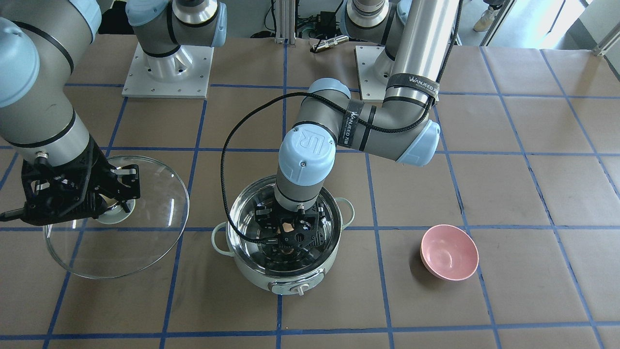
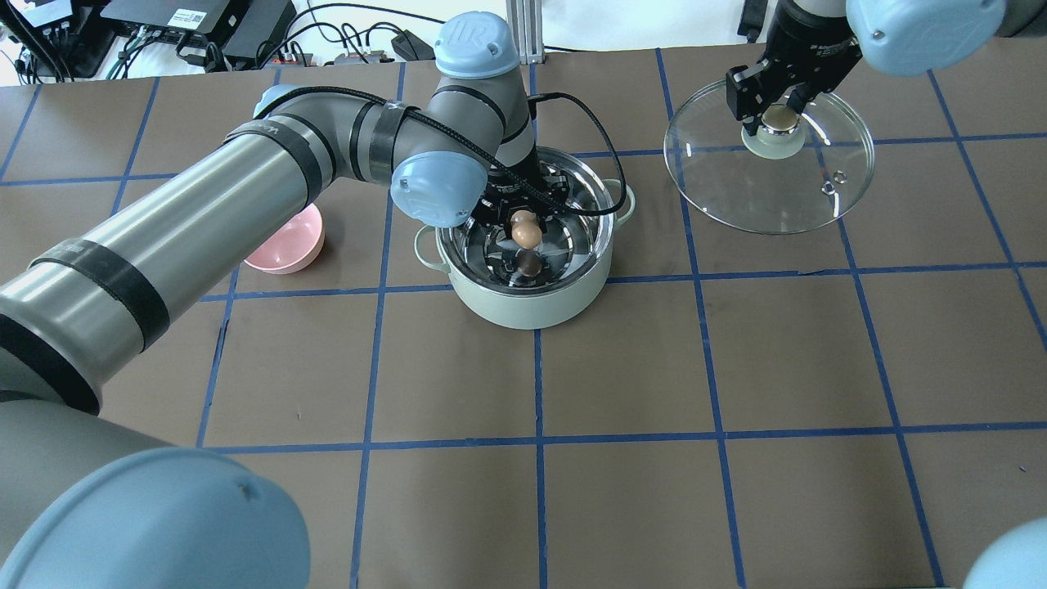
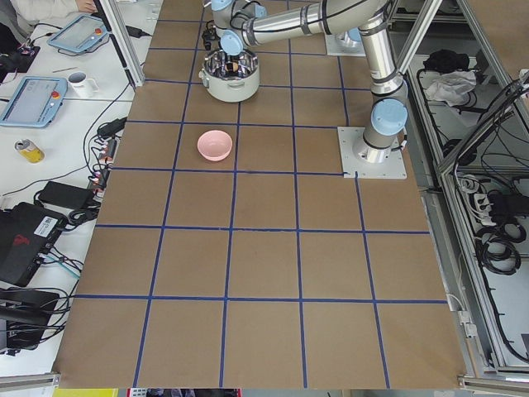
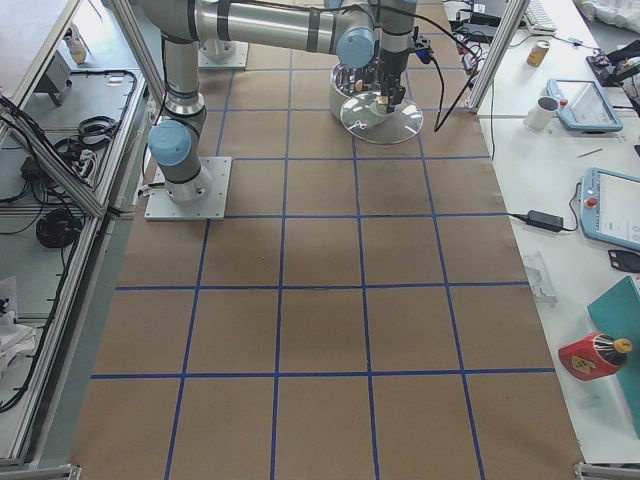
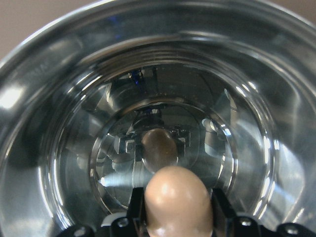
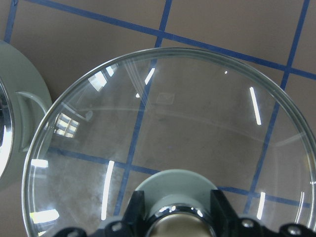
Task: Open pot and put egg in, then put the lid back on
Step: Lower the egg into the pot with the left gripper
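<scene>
The mint-green pot stands open at mid-table and also shows in the front view. My left gripper reaches down inside it, shut on the tan egg. In the left wrist view the egg sits between the fingers, above its reflection in the steel bottom. My right gripper is shut on the beige knob of the clear glass lid. It holds the lid beside the pot, over the table. The lid fills the right wrist view.
A pink bowl sits on the table on the left-arm side of the pot and also shows in the front view. The left arm's black cable loops over the pot's rim. Both arm bases stand at the table's robot side.
</scene>
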Controlling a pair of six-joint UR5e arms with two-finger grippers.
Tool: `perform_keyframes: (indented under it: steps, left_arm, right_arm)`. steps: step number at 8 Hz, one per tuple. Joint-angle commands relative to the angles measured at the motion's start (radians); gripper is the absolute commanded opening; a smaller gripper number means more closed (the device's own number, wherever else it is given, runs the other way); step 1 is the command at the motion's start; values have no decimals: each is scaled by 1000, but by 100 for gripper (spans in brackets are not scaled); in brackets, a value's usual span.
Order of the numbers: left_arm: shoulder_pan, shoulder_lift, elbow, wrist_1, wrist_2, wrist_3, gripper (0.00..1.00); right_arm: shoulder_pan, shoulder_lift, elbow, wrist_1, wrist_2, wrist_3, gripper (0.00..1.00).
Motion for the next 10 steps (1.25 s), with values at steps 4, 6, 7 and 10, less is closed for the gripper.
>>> perform_keyframes:
  steps: [4, 6, 7, 10]
  left_arm:
    - [-2, -11, -24, 2, -1, -1, 31]
    - [-2, -11, -25, 2, 0, -1, 41]
    - [-2, -11, -27, 1, -1, -2, 47]
    - [-2, -9, -25, 1, 0, -1, 86]
  right_arm:
    - [0, 1, 0, -2, 0, -2, 0]
    - [0, 1, 0, -2, 0, -2, 0]
    - [0, 1, 0, -2, 0, -2, 0]
    - [0, 1, 0, -2, 0, -30, 0]
